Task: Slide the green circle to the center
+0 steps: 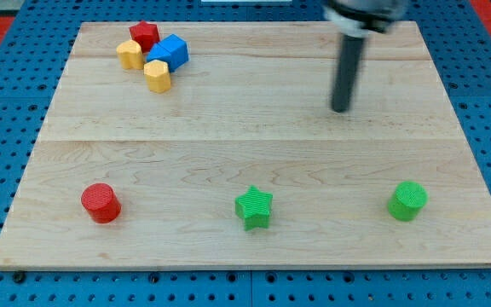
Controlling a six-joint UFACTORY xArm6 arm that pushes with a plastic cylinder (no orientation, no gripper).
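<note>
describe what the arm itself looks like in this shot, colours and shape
Only the arm's end shows: a straight dark, nearly black cylindrical rod, slightly glossy and a bit motion-blurred, ending in my tip. At the view's top it enters a wider, rounded grey metallic collar with a darker band, cut off by the frame. No cables or markings are visible.
</note>
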